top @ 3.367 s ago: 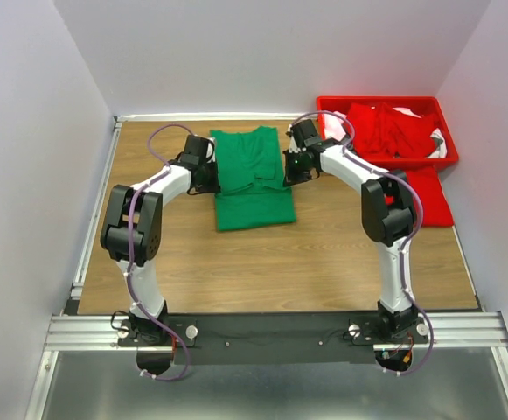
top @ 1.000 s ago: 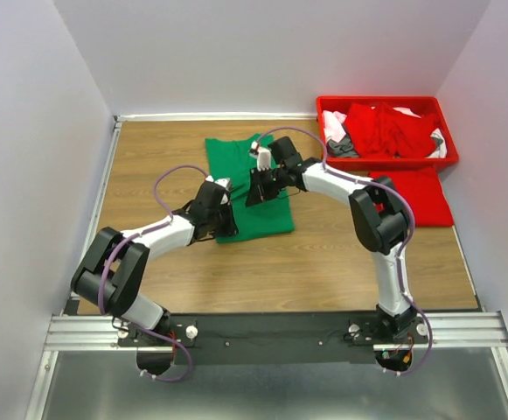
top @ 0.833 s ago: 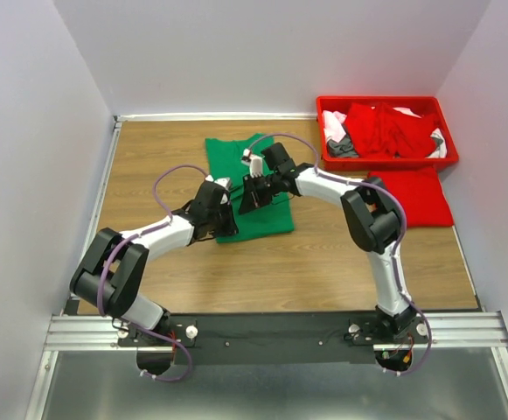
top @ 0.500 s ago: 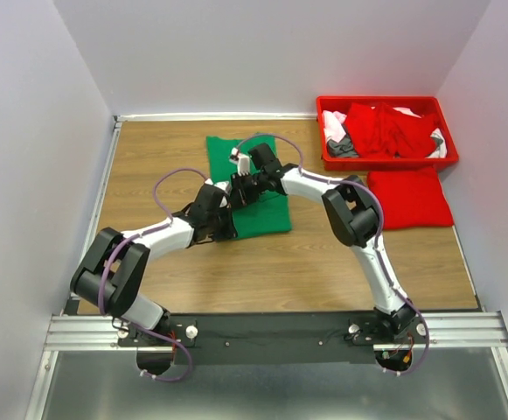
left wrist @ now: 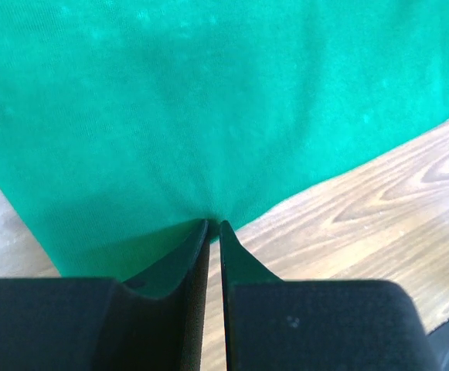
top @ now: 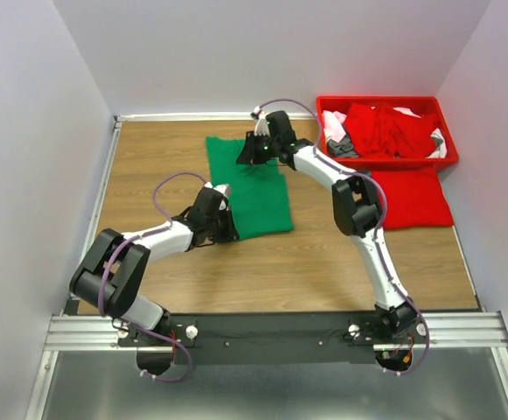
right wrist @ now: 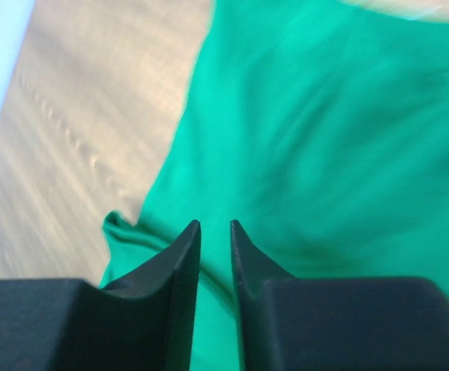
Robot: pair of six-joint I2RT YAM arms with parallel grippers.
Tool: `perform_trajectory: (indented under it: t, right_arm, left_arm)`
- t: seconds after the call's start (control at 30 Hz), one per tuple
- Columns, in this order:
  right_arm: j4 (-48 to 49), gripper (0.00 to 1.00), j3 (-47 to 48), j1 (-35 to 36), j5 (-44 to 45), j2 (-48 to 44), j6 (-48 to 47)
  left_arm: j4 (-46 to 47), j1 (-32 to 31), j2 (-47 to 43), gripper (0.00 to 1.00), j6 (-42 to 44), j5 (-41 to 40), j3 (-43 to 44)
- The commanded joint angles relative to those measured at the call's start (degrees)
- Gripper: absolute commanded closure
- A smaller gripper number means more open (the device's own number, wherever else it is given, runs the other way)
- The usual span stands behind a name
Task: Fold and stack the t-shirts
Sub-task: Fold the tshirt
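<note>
Inspector: Status of the near tool?

Operator: Left gripper is clamped on the near hem of the green t-shirt. Cloth puckers into its fingertips. Bare table lies just right of them. Ahead of the tool, the shirt spreads flat.

Inspector: The far tool?

Operator: Right gripper is over the shirt's far end, jaws nearly together with a thin slit between. That view is blurred, so I cannot tell whether it holds cloth or only rides above it. A small curl of fabric sits just left of its tips, at the shirt's edge.

Inspector: Beyond it?

Operator: Well off to that gripper's right stands the red bin, holding red garments. A folded red t-shirt lies on the table beside the bin's near wall.

Inspector: Your judgement on the step?

Operator: The shirt appears to be under smoothing ahead of a crosswise fold. Recommendations:
- The left pinch should act as a low, firm anchor.
- The right tool should take a definite bite on the far edge, through every layer, and draw gently away from the left tool.
- The curl should be flattened first, or the fold will set crooked.
- The two ends should meet squarely before release.

The main risk is that a shallow pinch on soft cotton slips under tension.
</note>
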Motion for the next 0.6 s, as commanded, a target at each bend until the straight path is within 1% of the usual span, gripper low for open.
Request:
perform_trajectory:
  t: [0.0,0.03,0.07,0.1,0.13,0.17,0.2,0.23,0.27,0.3,0.33,0.37,0.4,0.43,0.5,0.53,0.57]
  right_arm:
    - [0.61,0.68,-1.26,-2.57,1.52,-2.82,2.95]
    - [0.7,0.66,-3.72,-2.75,0.73,-7.09,2.95]
    - [0.7,0.65,-6.09,-2.75,-1.02,-9.23,2.95]
    - [0.79,0.65,-12.03,-2.75,-2.34,-11.34,2.95]
    - [0.79,0.65,-15.22,-2.84,-5.4,-16.32,3.21]
    - [1.92,0.65,-18.56,-2.84,-7.17,-18.45,4.17]
    - [2.63,0.65,-25.73,-2.93,-9.19,-20.74,4.79]
    - [3.59,0.66,-28.93,-2.93,-14.34,-22.59,5.5]
    - [5.08,0.66,-33.23,-3.01,-16.74,-26.52,6.37]
    - [10.05,0.66,-37.1,-3.01,-18.86,-28.48,9.08]
    - [13.5,0.66,-44.8,-3.1,-21.75,-30.15,10.67]
    - [18.32,0.66,-48.01,-3.1,-22.82,-33.38,13.12]
    - [20.19,0.66,-50.65,-3.1,-23.7,-34.46,13.84]
    - [21.43,0.66,-55.37,-3.19,-24.58,-35.34,14.2]
    - [23.98,0.66,-59.0,-3.8,-24.94,-35.88,14.03]
    - [25.64,0.67,-62.5,-4.15,-26.51,-35.62,14.55]
    - [30.62,0.68,-64.45,-4.68,-27.65,-35.09,16.64]
  left_arm:
    - [-3.54,-0.36,-4.09,0.82,-0.98,-0.63,0.16]
    - [-3.81,-0.19,-6.63,0.82,-1.24,-1.94,0.43]
    - [-3.81,0.25,-8.04,0.82,-2.2,-2.56,0.34]
    - [-2.86,0.6,-9.71,0.82,-2.73,-3.09,-0.01]
    - [-1.72,1.13,-13.21,0.82,-3.08,-3.36,-0.53]
    - [1.78,1.92,-14.98,0.82,-3.7,-3.1,-2.36]
    - [4.16,2.45,-16.66,0.82,-3.7,-3.1,-3.78]
    - [6.62,3.06,-19.46,0.82,-5.7,-0.66,-5.27]
    - [9.26,3.5,-20.53,0.82,-6.51,0.58,-6.85]
    - [14.33,4.81,-20.97,0.82,-8.08,3.64,-10.09]
    - [16.9,5.26,-21.07,0.82,-8.79,5.06,-11.42]
    - [19.1,6.22,-20.54,0.82,-9.5,6.21,-13.79]
    - [22.61,6.75,-19.76,0.82,-10.46,7.0,-14.68]
    - [24.03,7.19,-17.57,0.83,-11.34,8.58,-15.47]
    - [25.97,7.63,-14.67,0.83,-11.88,9.38,-16.18]
    - [26.33,7.72,-11.61,0.84,-11.62,10.25,-16.01]
    - [26.59,7.81,-10.1,0.84,-11.44,10.7,-15.66]
